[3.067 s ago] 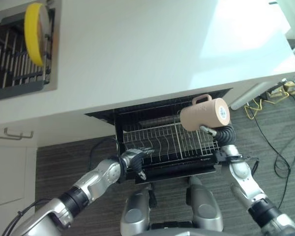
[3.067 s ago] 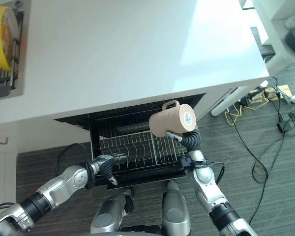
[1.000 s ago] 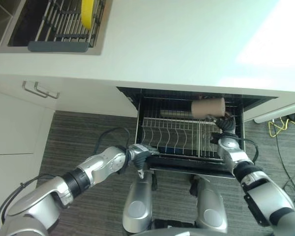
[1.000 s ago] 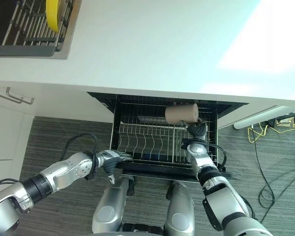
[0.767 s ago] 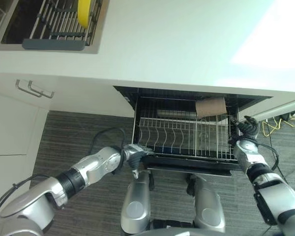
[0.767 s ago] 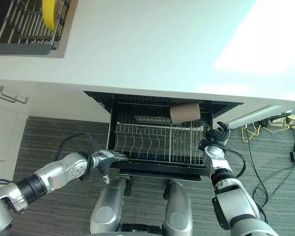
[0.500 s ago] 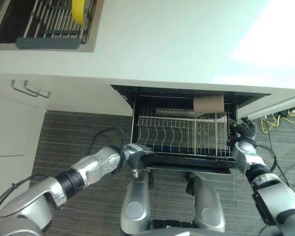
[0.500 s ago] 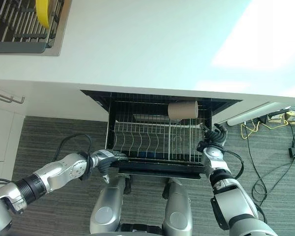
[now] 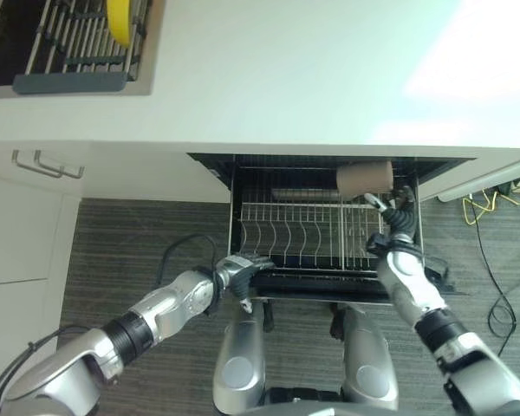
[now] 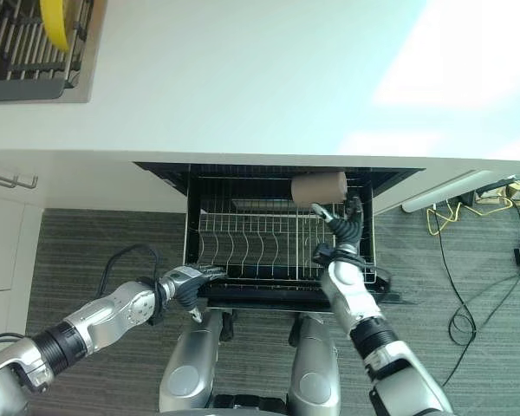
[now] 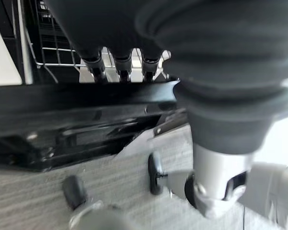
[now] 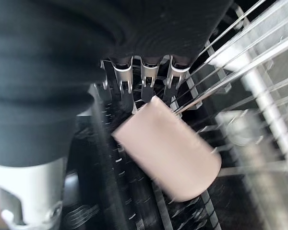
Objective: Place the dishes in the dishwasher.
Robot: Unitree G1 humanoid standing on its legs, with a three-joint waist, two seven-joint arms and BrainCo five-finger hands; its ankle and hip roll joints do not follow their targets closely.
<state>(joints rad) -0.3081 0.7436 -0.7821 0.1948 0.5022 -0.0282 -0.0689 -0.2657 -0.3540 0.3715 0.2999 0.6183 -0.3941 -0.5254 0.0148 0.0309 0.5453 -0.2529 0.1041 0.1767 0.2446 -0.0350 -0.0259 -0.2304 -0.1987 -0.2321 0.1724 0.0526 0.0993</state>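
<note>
Left hand holds its open, straight fingers over the front edge of the pulled-out rack at the near left corner. Right hand reaches over the rack's right side with fingers spread and relaxed, holding nothing; its tips are just beside the mug. That tan mug lies on its side at the rack's far right corner, inside the dishwasher opening. Beyond the rack, the white counter spans the scene. At its far left, a sink drainer holds an upright yellow plate.
</note>
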